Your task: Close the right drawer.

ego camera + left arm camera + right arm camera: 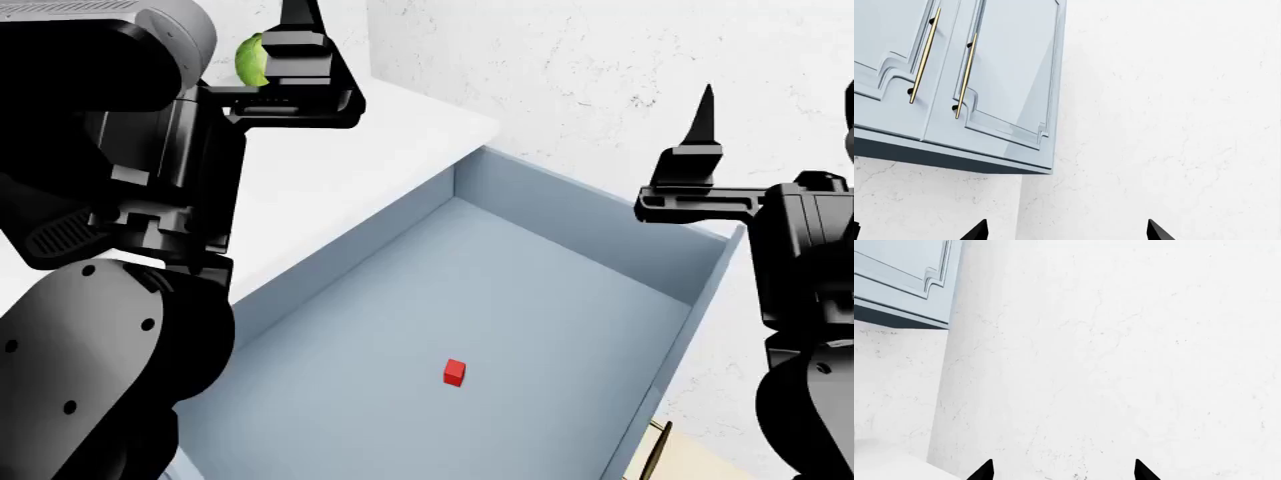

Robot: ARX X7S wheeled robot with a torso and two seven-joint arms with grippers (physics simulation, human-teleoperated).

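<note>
Below, in head view: right drawer (561,290) pulled wide open, pale blue-grey box filling the middle, well under both raised arms. Left gripper (296,45) up high at upper left, over the white countertop (400,125), apart from the drawer's left wall. Right gripper (701,125) up at right, above the drawer's far right corner, not touching it. Both pointing at the white marbled wall (587,70).

Wrist views: only black fingertips (977,231) poking in, spread apart, nothing between, so left open and empty; same for the right tips (984,471), parted and holding nothing. Drawer front mostly cut off at bottom edge; just a sliver of brass handle (657,445) visible. Green object (250,58) half hidden behind left arm, can't identify.

Inside drawer: one small red cube (455,372) on the floor, near the middle. Upper cabinet doors (987,75) with brass handles in left wrist view.
</note>
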